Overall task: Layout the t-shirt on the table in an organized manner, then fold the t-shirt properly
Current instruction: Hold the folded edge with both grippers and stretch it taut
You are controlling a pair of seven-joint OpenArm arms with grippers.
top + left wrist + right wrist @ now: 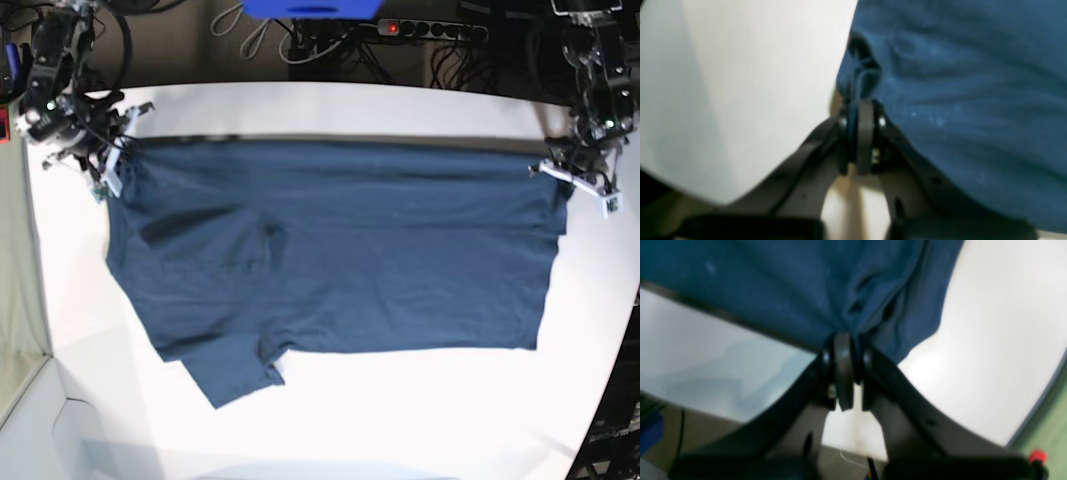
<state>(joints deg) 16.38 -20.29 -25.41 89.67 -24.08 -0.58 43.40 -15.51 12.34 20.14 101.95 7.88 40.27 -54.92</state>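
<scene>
Near edge of the worktop (400, 420): bare white, curved rim. The t-shirt (350, 250) lies spread across the middle. Its near hem on the right side runs fairly straight; at near left a sleeve or flap sticks out toward the front, crumpled, and a fold creases the left half.

Far edge of the shirt: pulled into a taut straight line between the two arms. Right tool (108, 170), at scene left, is clamped shut on the far-left corner; its wrist view shows the cloth bunched right into the closed jaws. Left tool (578, 180), at scene right, is likewise clamped on the far-right corner, cloth pinched between the pads.

Step in hand, as I judge it: stretching and laying out flat. To do it well:
- keep both grips level and equally tense, so the far edge lands straight and parallel to the worktop rim
- lower together, no slack in the middle
- then attend to the near-left flap and crease before any fold

Hard to make out:
- both wrist views are blurred
- exactly how high the far edge is lifted above the worktop, cannot tell
- which face is up, and where the collar lies
- arms cut off at the top corners
</scene>
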